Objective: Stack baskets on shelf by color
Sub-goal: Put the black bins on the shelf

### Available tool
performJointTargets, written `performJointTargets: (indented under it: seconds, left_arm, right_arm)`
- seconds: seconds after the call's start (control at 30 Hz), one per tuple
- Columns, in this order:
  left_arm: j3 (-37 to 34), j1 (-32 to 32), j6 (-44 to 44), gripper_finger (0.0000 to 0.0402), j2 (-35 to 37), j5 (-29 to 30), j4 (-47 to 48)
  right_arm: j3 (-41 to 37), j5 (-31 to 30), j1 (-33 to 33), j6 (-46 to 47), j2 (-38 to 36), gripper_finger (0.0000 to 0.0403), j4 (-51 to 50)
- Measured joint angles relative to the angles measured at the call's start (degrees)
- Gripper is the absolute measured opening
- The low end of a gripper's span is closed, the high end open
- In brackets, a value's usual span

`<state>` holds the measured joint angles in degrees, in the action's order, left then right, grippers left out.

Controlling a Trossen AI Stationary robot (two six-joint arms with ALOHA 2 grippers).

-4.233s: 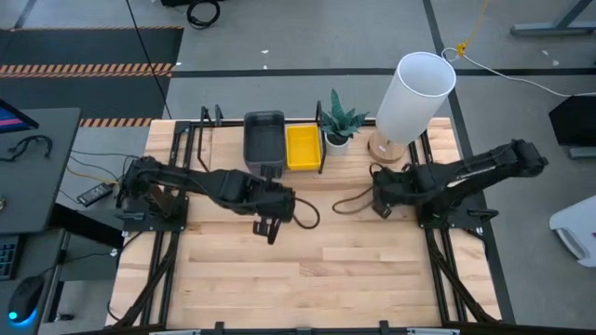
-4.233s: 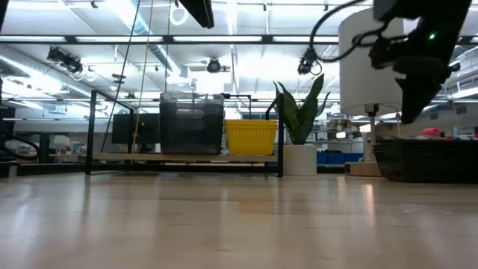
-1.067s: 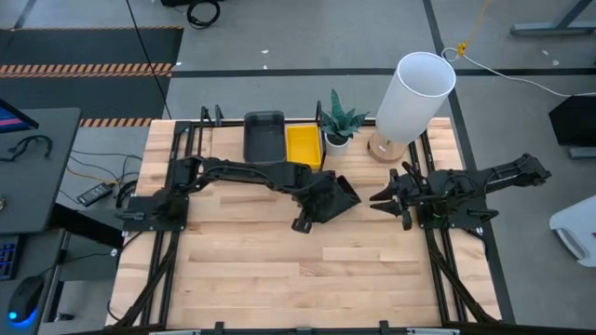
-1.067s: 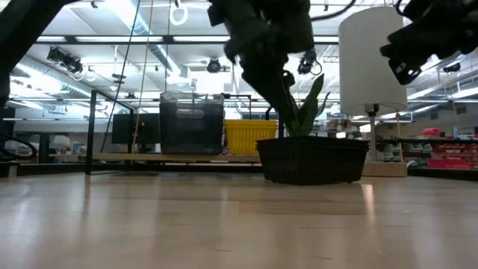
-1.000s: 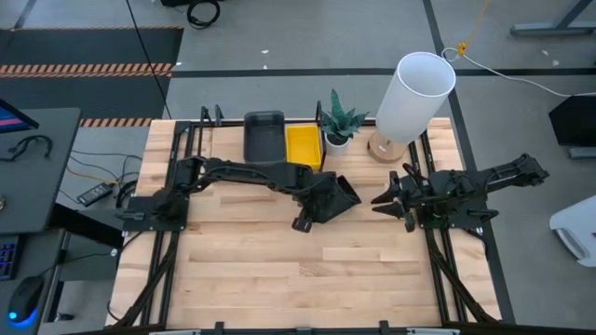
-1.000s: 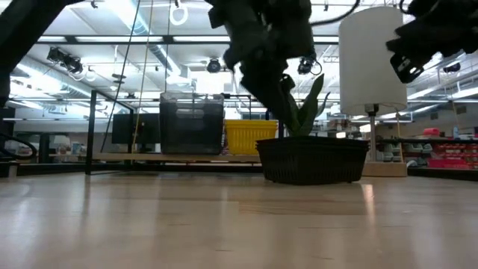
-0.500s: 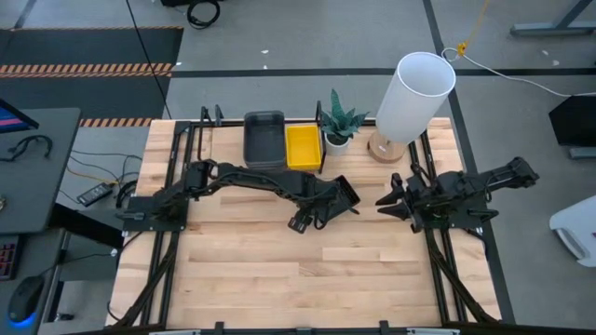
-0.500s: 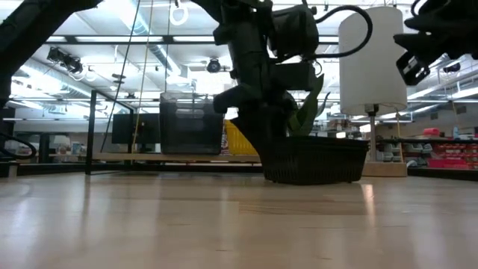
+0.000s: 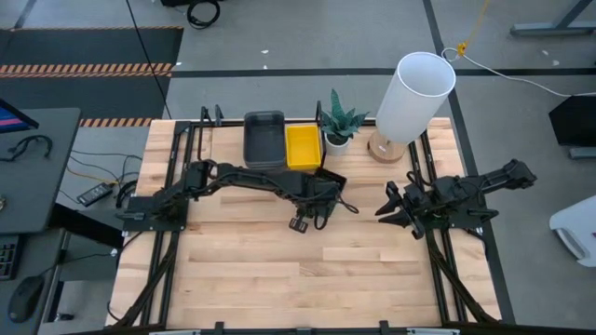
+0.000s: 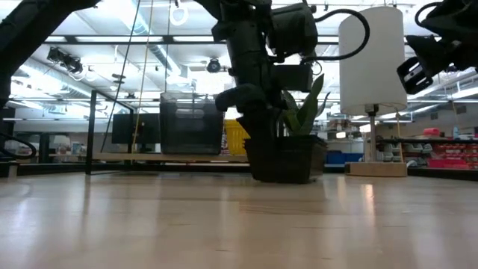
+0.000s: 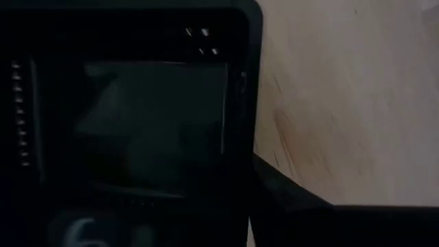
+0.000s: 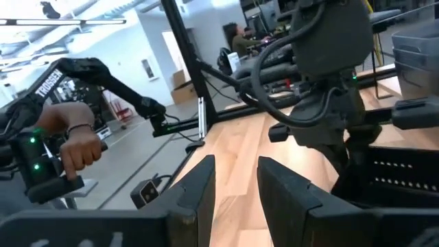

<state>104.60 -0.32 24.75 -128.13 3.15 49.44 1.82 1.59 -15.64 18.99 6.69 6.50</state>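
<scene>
A black basket (image 9: 329, 180) (image 10: 284, 160) stands on the table just in front of the shelf (image 10: 134, 158), its short end toward the low camera. My left gripper (image 9: 314, 197) is shut on it from above. On the shelf sit a dark grey basket (image 9: 264, 138) and a yellow basket (image 9: 303, 147) side by side. My right gripper (image 9: 395, 207) hovers open above the table to the right of the black basket, touching nothing; its wrist view shows its own parted fingers (image 12: 199, 189). My left gripper holds the black basket by a side wall at the rim (image 11: 241, 103), coming from above and pointing down. One finger (image 11: 295, 195) lies outside the wall; darkness hides the other. The basket's bottom (image 10: 284, 179) looks set on the table, upright.
A white plant pot with a green plant (image 9: 339, 126) and a tall white lamp (image 9: 414, 93) stand right of the shelf at the far edge. A person's hand (image 12: 75, 147) shows beyond the table. Bare wood (image 9: 307, 270) fills the near half.
My left gripper has moved down toward the table and a little to the right, turning as it went. The black basket has slid along the table and turned about, so its short end now faces the low camera. My right gripper has tipped up to level and stayed open.
</scene>
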Motion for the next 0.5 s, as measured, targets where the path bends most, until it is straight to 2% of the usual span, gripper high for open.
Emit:
performJointTargets:
  seconds: [0.07,0.27,0.5]
  left_arm:
    - [0.1,-0.3,-0.8,0.0020,0.2,0.1,0.5]
    - [0.0,-2.1,-3.5,0.0028,2.0,0.1,5.3]
    - [0.0,-6.7,-11.1,0.0021,10.6,-2.1,11.6]
  right_arm:
    - [-0.9,0.2,0.0,-0.4,-0.9,0.0114,0.8]
    - [-1.5,2.5,-0.1,-1.7,-2.6,0.0114,-0.3]
    - [-1.5,3.5,-0.1,-2.5,-3.1,0.0114,-0.2]
